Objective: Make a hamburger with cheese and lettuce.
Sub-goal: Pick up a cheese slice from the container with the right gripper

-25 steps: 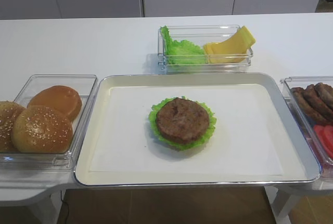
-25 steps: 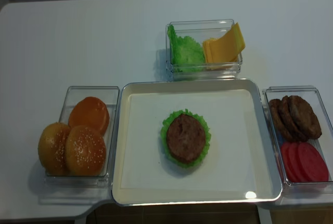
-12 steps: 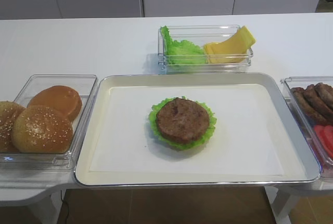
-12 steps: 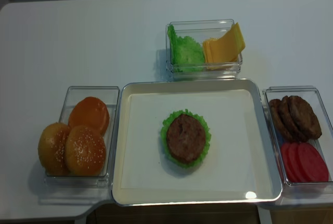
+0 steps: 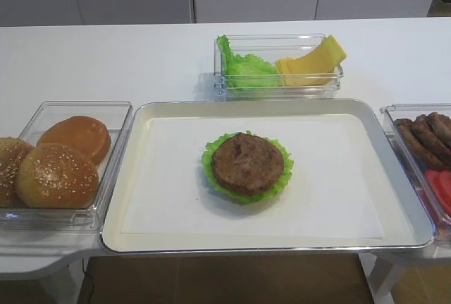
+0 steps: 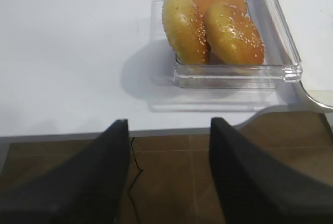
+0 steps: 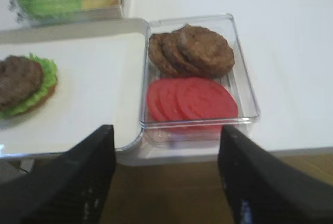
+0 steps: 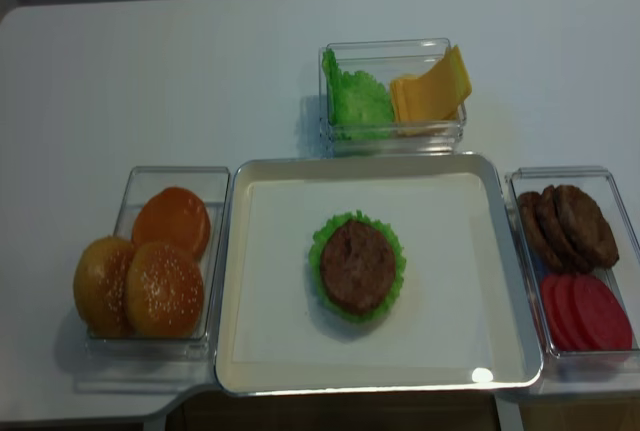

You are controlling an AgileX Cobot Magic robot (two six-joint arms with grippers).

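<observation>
The right gripper (image 7: 164,174) was seen with its two dark fingers spread wide and nothing between them, held off the table's near edge just short of a clear box of patties and tomato slices (image 7: 192,99). The left gripper (image 6: 167,174) was likewise spread and empty, short of the box of sesame buns (image 6: 216,26).

The hamburger (image 5: 247,164), a brown patty ringed by the lettuce (image 5: 211,173), sat in the middle of the metal tray (image 5: 409,212). The cheese (image 5: 313,64), leaning yellow slices, was held in a clear box (image 5: 278,89) just beyond the tray's far edge, beside a bunched pile of leaves (image 5: 243,68).

From the tray, the cheese lay far and slightly right, so the right gripper was judged nearer. The slices' flat faces leaned rightward. Only the box wall stood in the way.
</observation>
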